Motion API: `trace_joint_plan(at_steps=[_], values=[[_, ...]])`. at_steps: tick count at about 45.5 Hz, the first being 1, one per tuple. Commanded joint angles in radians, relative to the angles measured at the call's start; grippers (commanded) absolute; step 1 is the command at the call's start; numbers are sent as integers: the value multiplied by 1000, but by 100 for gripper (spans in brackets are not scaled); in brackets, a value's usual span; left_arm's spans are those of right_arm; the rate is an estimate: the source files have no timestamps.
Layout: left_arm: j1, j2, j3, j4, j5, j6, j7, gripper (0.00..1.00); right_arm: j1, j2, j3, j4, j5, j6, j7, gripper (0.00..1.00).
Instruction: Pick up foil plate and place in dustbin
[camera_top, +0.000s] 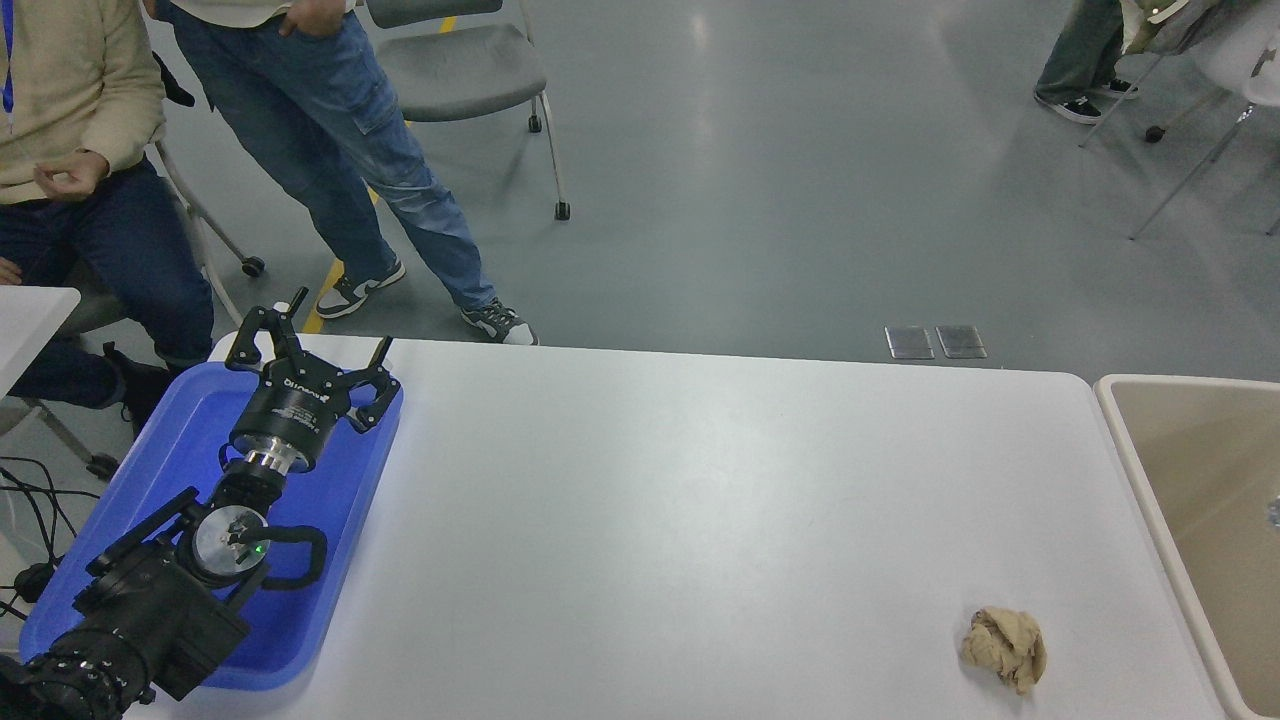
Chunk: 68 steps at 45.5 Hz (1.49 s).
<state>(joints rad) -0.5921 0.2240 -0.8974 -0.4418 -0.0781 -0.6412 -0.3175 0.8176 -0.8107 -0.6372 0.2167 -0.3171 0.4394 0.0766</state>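
Observation:
The dustbin (1125, 440), beige with a thick pale rim and a tan inside, stands at the table's right end, cut off by the picture's edge. A tiny silvery glint (1275, 512) shows inside it at the very right edge; I cannot tell what it is. No foil plate is otherwise in view. My left gripper (322, 338) rests open and holds nothing, parked over the far end of the blue tray at the lower left. My right arm is out of view.
A crumpled tan paper wad (1005, 648) lies on the white table (680, 500) near its front right. The blue tray (160, 470) lies under my left arm. Two people (330, 110) and chairs are beyond the far left edge.

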Motion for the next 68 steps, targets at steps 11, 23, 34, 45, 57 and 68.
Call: trace_joint_plan(at_steps=[11,23,34,45,57,68], values=[[0,0,0,0,0,0,0,100,-165,145,79,-88,1,-409,-47,0],[0,0,0,0,0,0,0,100,-222,226,76,-181,1,-447,-47,0],[0,0,0,0,0,0,0,100,-222,223,77,-181,1,-453,-47,9],[0,0,0,0,0,-2,0,100,-222,225,80,-165,1,-594,-46,88],[0,0,0,0,0,-2,0,100,-195,214,80,-67,-2,-593,-46,97],[0,0,0,0,0,-2,0,100,-40,44,73,291,-13,-591,-46,99]])
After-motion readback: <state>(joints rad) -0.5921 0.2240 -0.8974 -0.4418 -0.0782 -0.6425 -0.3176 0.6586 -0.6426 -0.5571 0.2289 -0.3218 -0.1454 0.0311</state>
